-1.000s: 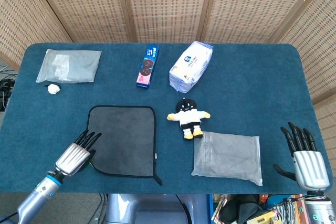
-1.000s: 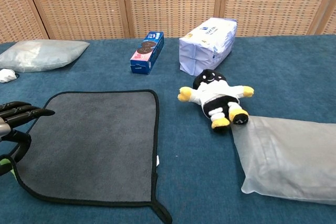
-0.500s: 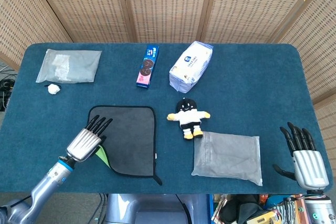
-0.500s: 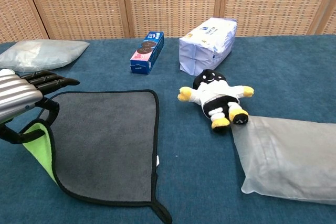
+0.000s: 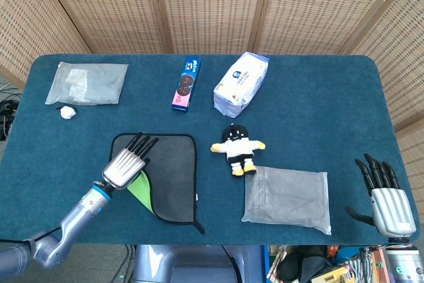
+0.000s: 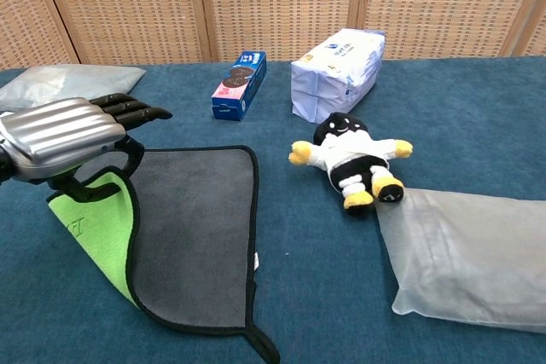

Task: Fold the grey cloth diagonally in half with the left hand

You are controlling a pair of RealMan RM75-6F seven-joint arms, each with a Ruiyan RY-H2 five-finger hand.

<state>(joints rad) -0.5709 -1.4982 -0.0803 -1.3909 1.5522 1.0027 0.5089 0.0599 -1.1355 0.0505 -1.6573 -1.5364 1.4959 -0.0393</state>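
Note:
The grey cloth (image 5: pixel 173 175) (image 6: pixel 203 236) with a black hem lies on the blue table at front left. My left hand (image 5: pixel 127 166) (image 6: pixel 72 135) holds its near-left corner lifted above the cloth, so the bright green underside (image 5: pixel 140 189) (image 6: pixel 95 228) shows. My right hand (image 5: pixel 386 198) rests at the table's front right edge, fingers spread and holding nothing; the chest view does not show it.
A black-and-white plush doll (image 5: pixel 237 148) (image 6: pixel 351 158) lies right of the cloth, with a grey pouch (image 5: pixel 287 198) (image 6: pixel 467 253) just nearer me. At the back sit a blue cookie box (image 5: pixel 187 84) (image 6: pixel 240 84), a tissue pack (image 5: pixel 241 83) (image 6: pixel 338 72) and a second grey pouch (image 5: pixel 87 83).
My left hand has risen and moved right and away from me with the cloth's corner, peeling it over and exposing more green underside. The right hand has stayed still.

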